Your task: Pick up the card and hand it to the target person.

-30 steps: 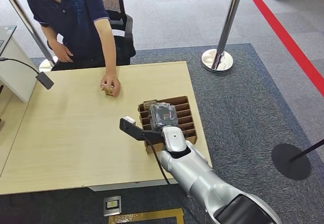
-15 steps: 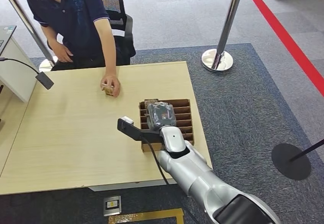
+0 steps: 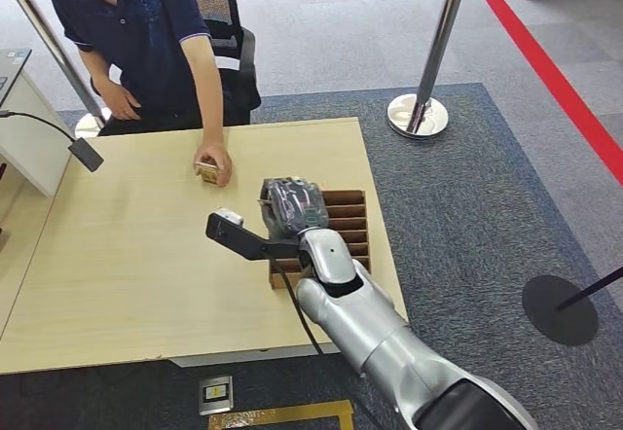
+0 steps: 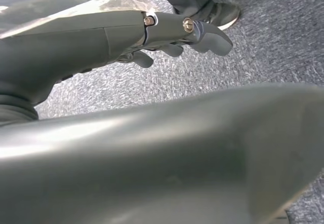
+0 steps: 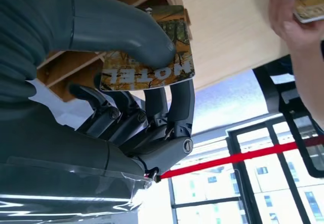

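Card: the card (image 5: 147, 62), printed with an autumn scene and the word "HOTEL", is pinched between the thumb and darker fingers of the right robot hand (image 3: 292, 206), above the slotted box.
Card axis: in the right wrist view its long axis lies across the fingers, flat face under the thumb; one short end points toward the open tabletop, the other back over the box.
Right robot hand: gripping the card; in the head view it sits over the far-left corner of the box.
Left robot hand: the left robot hand (image 4: 168, 34) hangs over grey carpet with fingers loosely curled, holding nothing.
Slotted box: a brown divided box (image 3: 352, 224) rests on the tabletop (image 3: 139, 245), at about 3 o'clock from the table's middle.
Wrist camera bar: a black bar (image 3: 242, 237) juts from the right wrist toward 9 o'clock.
Target person: a seated person in a dark shirt at 11 o'clock from the right robot hand; the person's hand (image 3: 213, 165) rests on the tabletop, holding another card (image 5: 309, 0).
Progress, done: judged from the grasp, the pick-up is complete and the card is clear of the slots.
Progress, left: the reach toward 11 o'clock and the release into the person's hand; the two hands are well apart.
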Robot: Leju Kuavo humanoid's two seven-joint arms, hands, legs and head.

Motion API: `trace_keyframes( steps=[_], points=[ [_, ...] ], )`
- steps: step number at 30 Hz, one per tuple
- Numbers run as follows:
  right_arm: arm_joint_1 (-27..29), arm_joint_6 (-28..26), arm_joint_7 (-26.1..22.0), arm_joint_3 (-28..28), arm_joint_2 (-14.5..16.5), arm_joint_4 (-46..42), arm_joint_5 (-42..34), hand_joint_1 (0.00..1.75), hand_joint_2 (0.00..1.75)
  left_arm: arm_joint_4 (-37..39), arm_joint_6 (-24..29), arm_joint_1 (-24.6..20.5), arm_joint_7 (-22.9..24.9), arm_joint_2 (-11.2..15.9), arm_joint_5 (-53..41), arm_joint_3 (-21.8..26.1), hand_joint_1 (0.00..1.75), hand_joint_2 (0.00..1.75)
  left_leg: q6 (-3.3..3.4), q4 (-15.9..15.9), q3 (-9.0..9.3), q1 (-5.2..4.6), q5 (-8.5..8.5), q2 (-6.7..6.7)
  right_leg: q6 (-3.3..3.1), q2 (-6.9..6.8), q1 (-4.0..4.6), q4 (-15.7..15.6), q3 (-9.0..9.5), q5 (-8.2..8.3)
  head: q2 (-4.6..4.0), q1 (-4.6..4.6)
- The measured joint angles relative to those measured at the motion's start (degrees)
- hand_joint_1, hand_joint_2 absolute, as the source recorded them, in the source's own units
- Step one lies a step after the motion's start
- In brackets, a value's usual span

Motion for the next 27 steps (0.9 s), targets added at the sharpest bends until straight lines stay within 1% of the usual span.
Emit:
trace_keyframes(
  steps=[2,7,12,16,19,22,27],
  points=[
    [0.04,0.69,-0.64,0.18,-0.25,-2.87,-1.02,1.66,1.75,0.0,0.0,0.0,-0.19,-0.03,0.02,0.11,0.0,0.0,0.0,0.0,0.0,0.0,0.0,0.0,0.0,0.0,0.0,0.0,0.0,0.0,0.0,0.0],
    [0.12,1.58,-1.83,0.95,-1.03,-9.23,-3.24,1.68,1.75,0.0,-0.01,-0.06,-0.32,-0.05,-0.1,0.54,0.0,0.0,0.0,0.0,-0.01,0.0,0.0,0.0,0.0,0.0,0.0,0.0,0.0,0.0,0.0,0.0],
    [0.1,1.74,-2.72,1.56,-1.28,-12.78,-4.45,1.71,1.75,0.0,-0.07,-0.29,-0.29,-0.05,-0.53,0.75,0.0,0.0,0.0,0.0,-0.01,0.0,0.0,0.0,0.0,0.0,0.0,0.0,0.0,0.0,0.0,0.0],
    [0.03,-1.93,-3.34,2.55,-1.22,-12.84,-2.84,1.75,1.75,0.0,-0.14,-0.51,-0.23,-0.09,-0.76,0.76,0.0,0.0,0.0,0.0,-0.01,0.0,0.0,0.0,0.0,0.0,0.0,0.0,0.0,0.0,0.0,0.0],
    [-0.13,-5.61,-3.76,3.38,-1.02,-11.83,-1.22,1.71,1.75,0.0,-0.16,-0.6,-0.23,-0.14,-0.9,0.76,0.0,0.0,0.0,0.0,-0.02,0.0,0.0,0.0,0.0,0.0,0.0,0.0,0.0,0.0,0.0,-0.01],
    [-0.66,-8.25,-4.3,4.16,-0.68,-9.72,-0.29,1.69,1.75,0.0,-0.11,-0.68,-0.23,-0.22,-0.98,0.76,0.0,0.0,0.0,0.0,-0.02,0.0,0.0,0.0,0.0,0.0,0.0,0.0,0.0,0.0,0.0,0.0],
    [-1.58,-13.25,-5.01,5.0,0.09,-5.23,1.13,1.73,1.75,0.0,-0.01,-0.81,0.01,-0.26,-1.15,0.76,0.0,0.0,0.0,0.0,-0.02,0.0,0.0,0.0,0.0,0.0,0.0,0.0,0.0,0.0,0.0,0.01]
  ],
)
